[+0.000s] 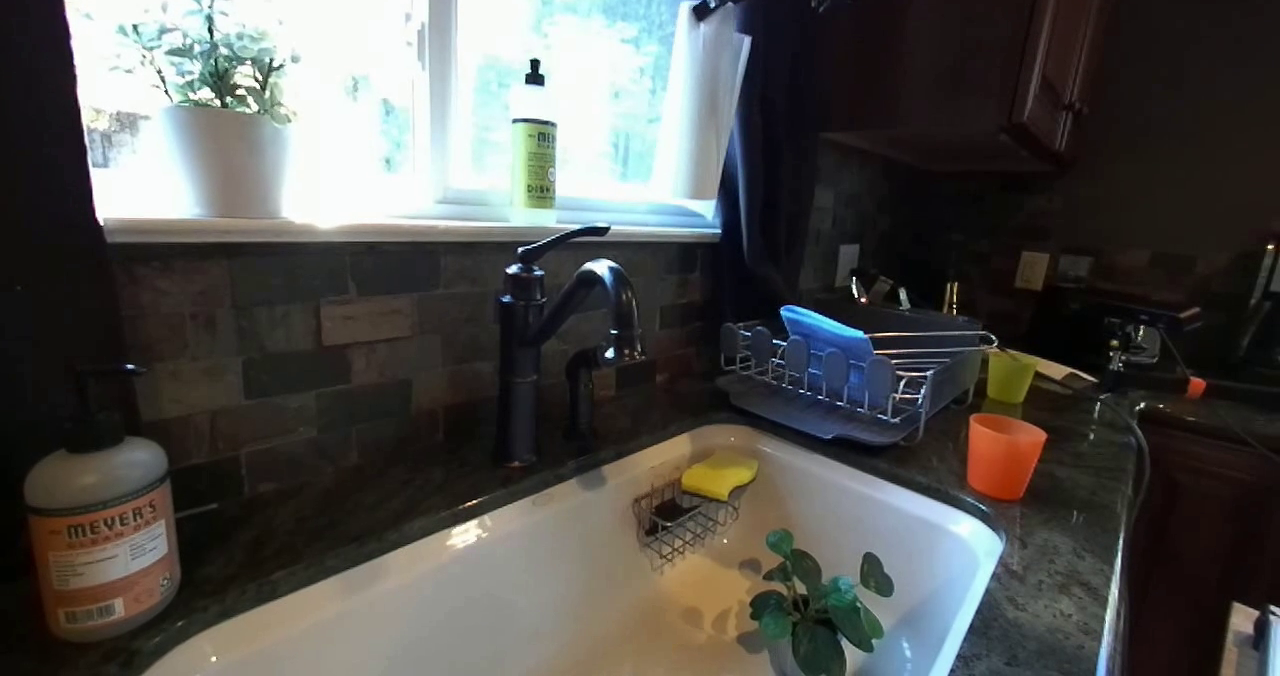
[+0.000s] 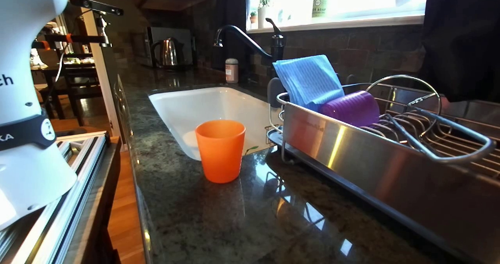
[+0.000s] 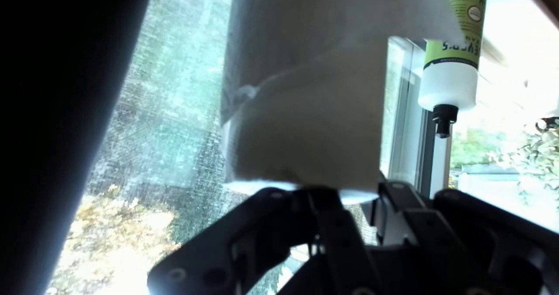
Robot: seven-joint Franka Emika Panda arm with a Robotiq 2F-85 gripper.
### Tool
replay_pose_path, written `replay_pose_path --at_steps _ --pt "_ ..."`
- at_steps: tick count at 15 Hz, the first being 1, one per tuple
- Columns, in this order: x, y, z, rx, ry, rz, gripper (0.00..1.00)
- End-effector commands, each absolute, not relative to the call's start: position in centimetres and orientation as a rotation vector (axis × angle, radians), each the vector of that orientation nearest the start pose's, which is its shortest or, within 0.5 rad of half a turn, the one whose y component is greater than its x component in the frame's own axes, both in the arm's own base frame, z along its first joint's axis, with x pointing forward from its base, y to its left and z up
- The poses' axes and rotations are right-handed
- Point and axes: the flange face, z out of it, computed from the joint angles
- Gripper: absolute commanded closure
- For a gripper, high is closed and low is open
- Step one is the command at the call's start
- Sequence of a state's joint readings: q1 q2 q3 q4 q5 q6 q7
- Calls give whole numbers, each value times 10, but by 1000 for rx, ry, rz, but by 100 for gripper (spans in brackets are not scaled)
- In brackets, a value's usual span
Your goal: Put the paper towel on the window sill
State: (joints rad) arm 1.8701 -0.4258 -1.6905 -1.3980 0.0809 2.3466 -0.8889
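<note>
Dark stone countertop (image 2: 175,217) is stretching away beneath a bright window (image 1: 600,86), with a white sink (image 1: 430,596) sitting sunk into it. Part of a white robot arm (image 2: 23,80) is standing just beside the counter. Along the window's bottom a pale window sill (image 1: 400,231) is running, and a metal dish rack (image 2: 375,162) is resting on the counter near the sink. As for the paper towel (image 1: 693,106), it's hanging in the air in front of the window, tilting a little, its lower end floating above the sill's level and a loose sheet flaring off its side. The gripper (image 3: 358,197) is clamping the roll by its upper end, though blur is hiding exactly how its tips are meeting the paper. On the sill a white plant pot (image 1: 228,164) is standing well apart from the roll. A black faucet (image 1: 518,376) is rising behind the sink. Between pot and roll, a green-yellow bottle (image 1: 535,161) is standing upright. An orange cup (image 2: 220,152) is standing on the counter, and a yellow sponge (image 1: 720,476) is lying by the sink's wall.
</note>
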Motion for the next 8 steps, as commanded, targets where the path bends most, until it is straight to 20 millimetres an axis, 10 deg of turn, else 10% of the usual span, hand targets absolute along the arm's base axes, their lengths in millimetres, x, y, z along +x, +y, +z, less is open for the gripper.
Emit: replay_pose_path --at_steps 1,8 --pt "667 -54 718 -2427 -996 -1415 95" --pt "705 -51 714 -2422 -883 -1461 95"
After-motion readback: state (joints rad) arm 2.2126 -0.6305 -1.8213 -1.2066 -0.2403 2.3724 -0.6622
